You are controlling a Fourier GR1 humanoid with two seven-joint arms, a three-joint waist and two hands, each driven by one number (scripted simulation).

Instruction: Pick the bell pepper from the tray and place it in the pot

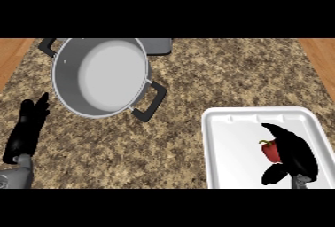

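A red bell pepper (270,151) lies on the white tray (235,133) at the lower right. My right hand (293,150) is over the tray, right beside the pepper, its fingers reaching past the pepper's right side and the thumb below it; the pepper's right part is hidden behind the hand. The fingers look bent, curving round the pepper. A steel pot (98,75) with black handles stands at the upper left, nothing inside it. My left hand (26,128) rests open at the left edge, fingers up, below and left of the pot.
The speckled granite counter (216,75) runs between pot and tray. A grey object (157,45) sits behind the pot at the top. Wooden strips (322,53) border the counter on both sides.
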